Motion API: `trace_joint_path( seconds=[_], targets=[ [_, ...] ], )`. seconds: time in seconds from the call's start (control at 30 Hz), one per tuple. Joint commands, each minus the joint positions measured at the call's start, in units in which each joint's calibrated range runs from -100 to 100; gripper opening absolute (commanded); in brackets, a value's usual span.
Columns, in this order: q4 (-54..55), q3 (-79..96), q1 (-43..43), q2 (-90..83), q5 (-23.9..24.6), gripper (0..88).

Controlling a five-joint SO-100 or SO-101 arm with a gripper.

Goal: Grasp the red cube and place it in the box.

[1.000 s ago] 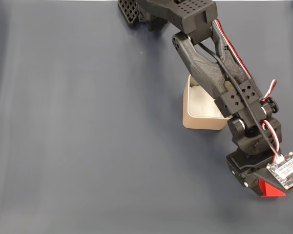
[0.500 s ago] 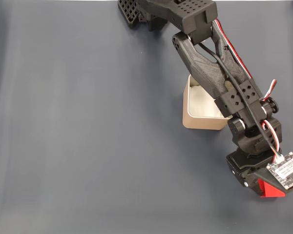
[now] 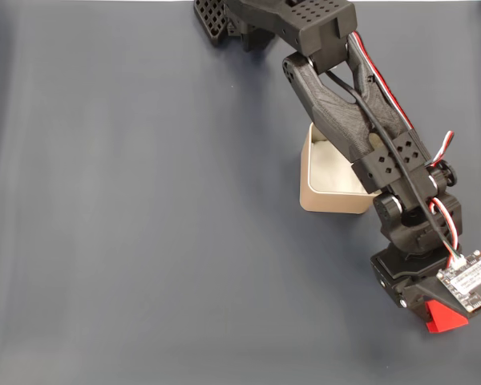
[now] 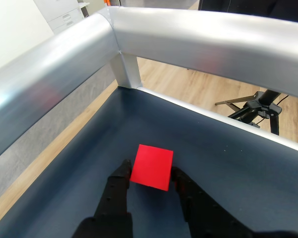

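At the table's (image 3: 144, 241) lower right corner in the fixed view: one small bright red cube (image 4: 152, 167), gripped between black jaws. One beige square box (image 3: 330, 180), well apart. Open dark surface leftward.

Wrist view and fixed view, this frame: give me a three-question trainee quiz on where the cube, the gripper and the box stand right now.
1. True or false: in the wrist view the red cube sits between the two fingers of the gripper.
2. In the fixed view, where is the box relative to the cube? A) up and to the left B) directly below C) far to the right
3. Fill in: the cube is not yet inside the ____.

Key:
1. True; a dark finger flanks it on each side.
2. A; the arm crosses over the box's right part.
3. box; the visible part of its white interior holds nothing.
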State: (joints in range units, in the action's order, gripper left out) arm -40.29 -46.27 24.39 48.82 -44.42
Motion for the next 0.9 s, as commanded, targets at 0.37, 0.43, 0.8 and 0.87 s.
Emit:
trace_joint_path(
  seconds=[0.37, 0.43, 0.8, 0.87],
  targets=[
    [-0.54, -0.68, -0.36, -2.39, -0.39, 19.3],
    [-0.54, -0.04, -0.29, -2.73, -0.59, 18.2],
    [-0.62, 1.87, -0.21, -4.12, -1.17, 13.8],
    [-0.62, 2.51, -0.21, -4.55, -1.22, 13.5]
  ],
)
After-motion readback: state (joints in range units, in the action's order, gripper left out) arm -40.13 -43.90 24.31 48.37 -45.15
